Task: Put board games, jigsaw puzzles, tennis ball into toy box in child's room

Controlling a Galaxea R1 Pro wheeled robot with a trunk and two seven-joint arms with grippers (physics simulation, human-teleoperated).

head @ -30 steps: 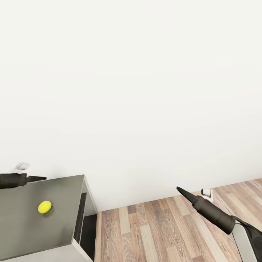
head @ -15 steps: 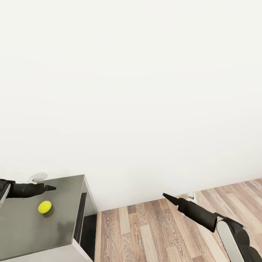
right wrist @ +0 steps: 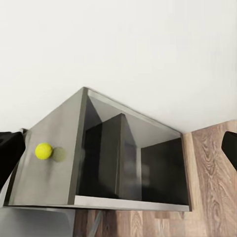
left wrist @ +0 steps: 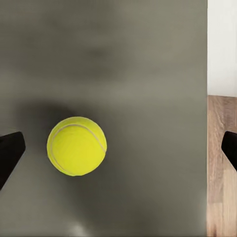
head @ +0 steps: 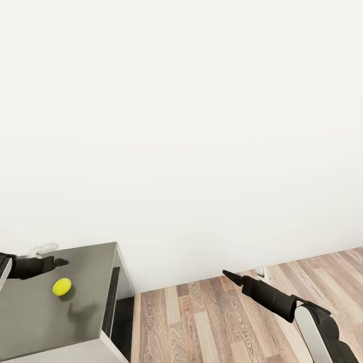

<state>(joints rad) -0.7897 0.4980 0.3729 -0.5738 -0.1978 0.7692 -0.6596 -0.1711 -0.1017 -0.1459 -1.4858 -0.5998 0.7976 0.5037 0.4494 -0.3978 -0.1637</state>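
My left gripper point(head: 59, 262) sits at about 8 o'clock in the head view, over the far part of the grey table point(head: 30, 312), jaws spread wide: in the left wrist view my two dark fingertips point(left wrist: 10, 155) stand at opposite edges w/ the tabletop point(left wrist: 148, 74) between them. The tennis ball point(head: 61, 287) lies on the table just nearer me than that gripper, not touched; in the left wrist view the ball point(left wrist: 76, 146) rests close to one fingertip, well apart from the other. The ball is alone on the grey top, well in from the table's right edge.

Moving right, at approx 7 o'clock, the table's side opens into dark shelf compartments point(head: 115, 302). The right wrist view shows them better: the table point(right wrist: 54, 148) w/ a divider point(right wrist: 111, 153) between two dark bays, ball point(right wrist: 44, 150) on top.

Then wood floor point(head: 201, 322) below a plain white wall point(head: 201, 126).

My right gripper point(head: 229, 276) is at about 5 o'clock, held over the floor, well apart from the table. In the head view it reads as one dark point, so hard to judge there, but the right wrist view has its fingertips point(right wrist: 10, 158) at opposite edges, so prob. wide open and holding nothing.
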